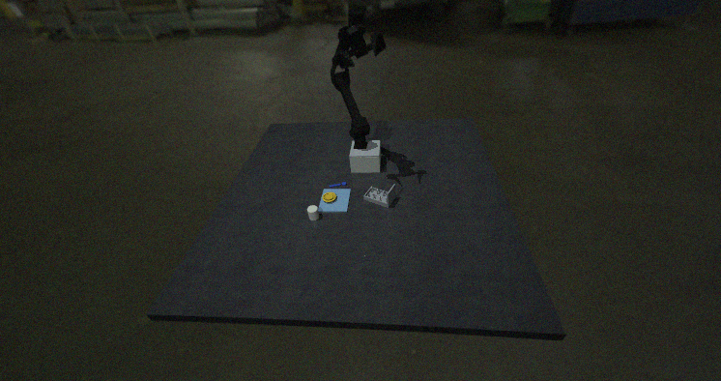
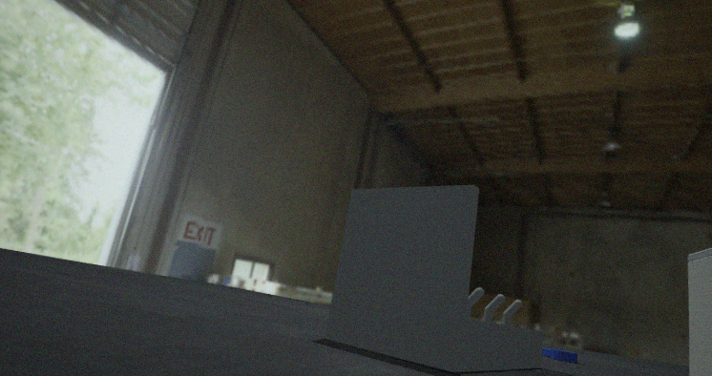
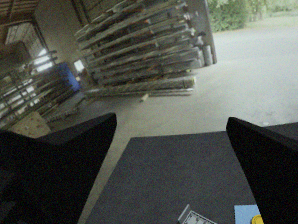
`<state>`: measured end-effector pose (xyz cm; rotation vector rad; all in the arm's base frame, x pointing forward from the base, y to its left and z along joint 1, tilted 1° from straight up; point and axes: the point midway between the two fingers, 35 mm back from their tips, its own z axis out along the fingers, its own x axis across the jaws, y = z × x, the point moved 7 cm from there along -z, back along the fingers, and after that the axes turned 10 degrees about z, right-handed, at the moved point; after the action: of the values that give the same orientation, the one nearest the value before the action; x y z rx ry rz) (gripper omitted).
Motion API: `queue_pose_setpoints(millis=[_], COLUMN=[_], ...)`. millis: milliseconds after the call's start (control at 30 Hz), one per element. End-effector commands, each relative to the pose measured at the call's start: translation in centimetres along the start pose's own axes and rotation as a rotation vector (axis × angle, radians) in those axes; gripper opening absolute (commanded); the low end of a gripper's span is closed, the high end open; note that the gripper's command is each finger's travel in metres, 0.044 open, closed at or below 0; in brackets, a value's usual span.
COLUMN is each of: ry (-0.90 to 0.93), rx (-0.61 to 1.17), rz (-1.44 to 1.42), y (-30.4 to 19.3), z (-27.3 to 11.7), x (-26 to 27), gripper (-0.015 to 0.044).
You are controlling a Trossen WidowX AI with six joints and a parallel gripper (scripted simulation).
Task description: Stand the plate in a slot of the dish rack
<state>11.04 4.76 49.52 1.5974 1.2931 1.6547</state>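
Note:
The yellow plate lies flat on a light blue mat; the right finger partly hides it in the wrist view. The grey dish rack stands on the table beside the mat, with a tall end wall and short rails; no plate shows in it. My gripper is open and empty, its dark fingers wide apart. In the top view it is high above and behind the white base block, far from plate and rack. The exterior view does not show it.
A white mug stands at the mat's near left corner. A blue utensil lies behind the mat. The white base block under the arm stands behind the rack. The dark table has its near edge well beyond the mug.

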Motion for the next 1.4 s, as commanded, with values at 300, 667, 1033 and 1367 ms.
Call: queue_pose_setpoints(millis=[300, 667, 1033, 1367], ry=[-0.285, -0.458, -0.612, -0.664], rx=[0.192, 0.44, 0.774, 1.093], rz=[-0.194, -0.296, -0.299, -0.191], y=[-3.6, -7.6, -13.5, -20.3], z=[11.5, 18.5, 23.0, 22.5], x=[-3.6, -10.5, -21.7, -32.0], gripper=[0.04, 0.04, 0.04, 0.04])
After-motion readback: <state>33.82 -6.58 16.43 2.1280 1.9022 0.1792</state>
